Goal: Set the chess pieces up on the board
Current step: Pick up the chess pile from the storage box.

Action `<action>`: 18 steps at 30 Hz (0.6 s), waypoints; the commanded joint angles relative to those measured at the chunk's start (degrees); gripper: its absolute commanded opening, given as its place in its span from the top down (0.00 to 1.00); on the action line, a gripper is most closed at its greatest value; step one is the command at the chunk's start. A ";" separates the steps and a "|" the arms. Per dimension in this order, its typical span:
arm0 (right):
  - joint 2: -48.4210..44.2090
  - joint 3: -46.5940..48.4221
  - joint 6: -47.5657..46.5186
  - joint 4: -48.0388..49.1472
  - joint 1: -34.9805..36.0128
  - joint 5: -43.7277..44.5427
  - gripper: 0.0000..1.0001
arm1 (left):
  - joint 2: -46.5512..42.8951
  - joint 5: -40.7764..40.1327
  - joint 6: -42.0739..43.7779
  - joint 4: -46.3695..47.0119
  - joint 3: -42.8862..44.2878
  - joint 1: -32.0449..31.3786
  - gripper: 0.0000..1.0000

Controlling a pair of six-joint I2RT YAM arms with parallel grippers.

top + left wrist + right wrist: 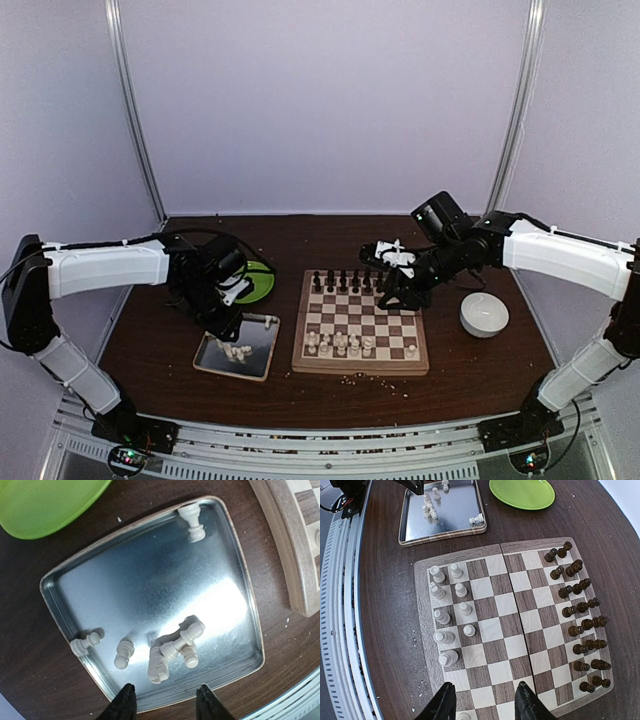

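The board (365,315) lies mid-table. Dark chess pieces (580,610) fill its two far rows, and cream chess pieces (469,630) stand in part of its two near rows. Several more cream pieces (175,647) lie toppled in the silver tray (150,575): a crossed cluster, two loose ones near the left wall and one in the far corner (192,522). My left gripper (166,705) hovers open over the tray near the cluster, nothing between its fingers. My right gripper (485,700) hangs open and empty above bare squares at the board's right end.
A green plate (255,280) sits behind the tray (238,346). A white round object (484,314) rests right of the board. Pale crumbs (375,378) are scattered in front of the board. The board's corner (295,545) lies close to the tray's right side.
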 commanded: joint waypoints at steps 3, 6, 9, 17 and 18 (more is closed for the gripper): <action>-1.30 -0.79 -0.34 0.75 -0.36 -0.95 0.60 | 2.54 -0.52 -0.64 -1.67 -1.06 -0.53 0.58; -0.99 -0.73 -0.34 0.77 -0.31 -1.05 0.60 | 3.70 -1.69 -0.49 -1.63 -0.88 -0.54 0.59; -0.72 -0.80 -0.35 0.77 -0.41 -0.99 0.60 | 5.00 -2.37 0.03 -1.58 -0.53 -0.59 0.64; 0.06 -0.73 -0.47 0.78 -0.43 -0.98 0.60 | 7.94 -4.43 1.34 -1.09 0.43 -0.71 0.71; 0.15 -0.73 -0.43 0.78 -0.36 -1.05 0.60 | 8.19 -4.36 1.57 -0.87 0.52 -0.74 0.72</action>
